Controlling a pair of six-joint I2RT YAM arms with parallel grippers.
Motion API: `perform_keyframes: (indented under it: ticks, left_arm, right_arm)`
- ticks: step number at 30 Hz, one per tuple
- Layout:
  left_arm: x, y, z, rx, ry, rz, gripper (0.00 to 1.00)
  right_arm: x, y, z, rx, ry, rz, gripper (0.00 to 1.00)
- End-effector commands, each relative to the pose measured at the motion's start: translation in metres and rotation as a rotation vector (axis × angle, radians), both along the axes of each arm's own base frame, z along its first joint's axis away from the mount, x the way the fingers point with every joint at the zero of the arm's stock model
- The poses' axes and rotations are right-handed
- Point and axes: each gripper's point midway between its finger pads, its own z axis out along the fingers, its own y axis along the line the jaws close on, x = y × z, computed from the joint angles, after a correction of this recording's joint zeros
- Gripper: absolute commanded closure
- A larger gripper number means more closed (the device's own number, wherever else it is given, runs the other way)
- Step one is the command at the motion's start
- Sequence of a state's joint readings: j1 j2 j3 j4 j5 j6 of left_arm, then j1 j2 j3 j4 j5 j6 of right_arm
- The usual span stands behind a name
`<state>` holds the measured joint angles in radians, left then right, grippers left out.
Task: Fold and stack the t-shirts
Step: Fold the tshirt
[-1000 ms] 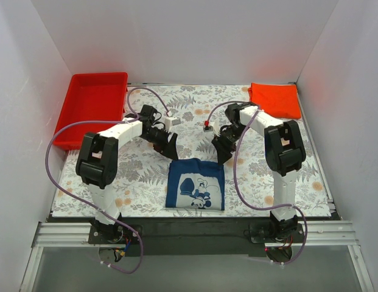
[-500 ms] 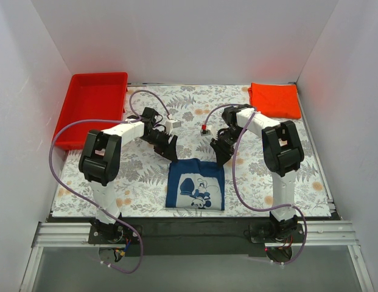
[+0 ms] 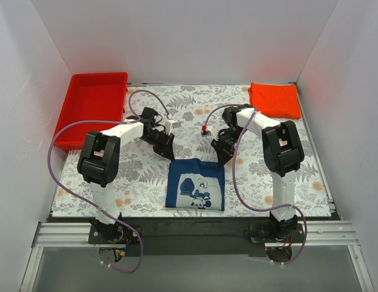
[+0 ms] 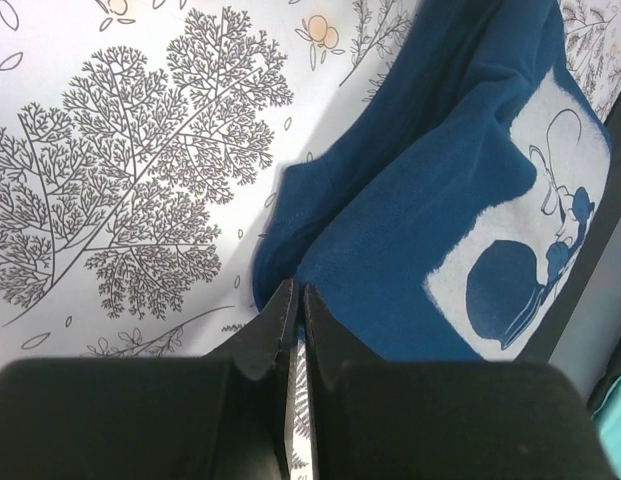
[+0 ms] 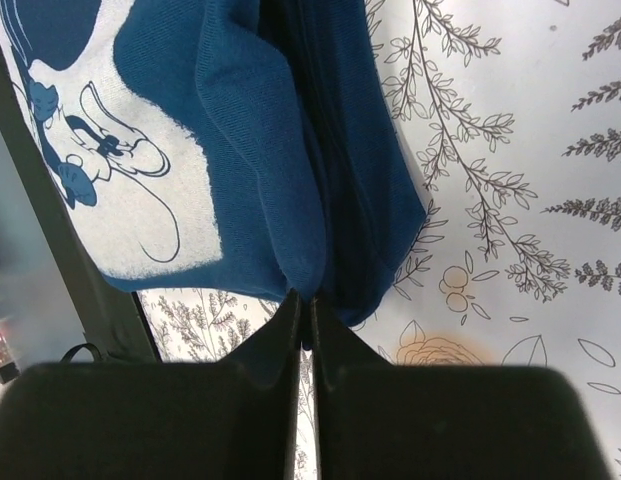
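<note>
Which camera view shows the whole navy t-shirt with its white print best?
The top external view: there the navy t-shirt is seen whole, folded, print up. The left wrist view shows only one corner and part of the print; the right wrist view, another corner and part of the print.

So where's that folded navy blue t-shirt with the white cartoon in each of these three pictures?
Top external: the folded navy blue t-shirt lies low centre, between the two arms.
Left wrist: the shirt fills the right half.
Right wrist: the shirt fills the upper left.
Shared landmark: its white cartoon print.
</note>
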<state>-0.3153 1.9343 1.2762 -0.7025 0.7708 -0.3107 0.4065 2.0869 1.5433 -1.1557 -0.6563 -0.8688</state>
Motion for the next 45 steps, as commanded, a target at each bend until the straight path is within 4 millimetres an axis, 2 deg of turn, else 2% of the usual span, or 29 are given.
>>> perform_keyframes:
  ticks: [1, 2, 5, 6, 7, 8, 11, 14, 21, 29, 33, 37, 40, 43, 45]
  left_arm:
    - [0.005, 0.002, 0.032, -0.024, -0.103, -0.002, 1.0]
    - [0.005, 0.002, 0.035, -0.029, -0.108, -0.001, 1.0]
    - [0.005, 0.001, 0.038, -0.039, -0.108, -0.003, 1.0]
    - [0.004, 0.0, 0.038, -0.043, -0.101, -0.002, 1.0]
    - [0.004, 0.0, 0.038, -0.045, -0.101, -0.003, 1.0]
    - [0.004, 0.0, 0.039, -0.048, -0.1, -0.003, 1.0]
    - [0.002, 0.0, 0.038, -0.049, -0.095, -0.005, 1.0]
    - [0.001, 0.001, 0.037, -0.045, -0.093, -0.006, 1.0]
    - [0.001, 0.0, 0.037, -0.049, -0.097, -0.007, 1.0]
    - [0.004, -0.001, 0.037, -0.052, -0.099, -0.011, 1.0]
    - [0.004, -0.001, 0.036, -0.05, -0.1, -0.011, 1.0]
    - [0.004, 0.001, 0.035, -0.043, -0.105, -0.008, 1.0]
    - [0.004, 0.003, 0.039, -0.039, -0.113, -0.001, 1.0]
    - [0.006, 0.012, 0.041, -0.017, -0.13, 0.016, 1.0]
    - [0.009, 0.02, 0.046, 0.004, -0.175, 0.015, 1.0]
  right_arm:
    - [0.003, -0.002, 0.026, 0.001, -0.057, 0.012, 0.89]
    - [0.004, -0.002, 0.027, 0.0, -0.062, 0.012, 0.85]
    - [0.009, -0.002, 0.029, -0.004, -0.073, 0.001, 0.82]
    - [0.009, -0.001, 0.03, -0.007, -0.072, -0.003, 0.78]
    - [0.013, 0.0, 0.031, -0.005, -0.077, -0.007, 0.66]
    - [0.014, 0.002, 0.03, -0.004, -0.077, -0.009, 0.65]
    - [0.017, 0.004, 0.033, 0.007, -0.076, -0.017, 0.68]
    - [0.019, 0.007, 0.035, 0.017, -0.081, -0.015, 0.76]
    - [0.017, 0.002, 0.022, -0.021, -0.058, -0.012, 0.62]
    - [0.018, -0.003, 0.011, -0.057, -0.051, -0.003, 0.62]
    - [0.016, -0.003, 0.008, -0.057, -0.041, 0.002, 0.68]
    - [0.018, -0.001, 0.015, -0.039, -0.056, -0.002, 0.98]
    - [0.017, -0.001, 0.027, -0.03, -0.088, -0.002, 0.99]
    - [0.015, -0.008, 0.041, -0.035, -0.137, 0.0, 0.99]
    - [0.015, -0.016, 0.043, -0.044, -0.15, -0.007, 0.99]
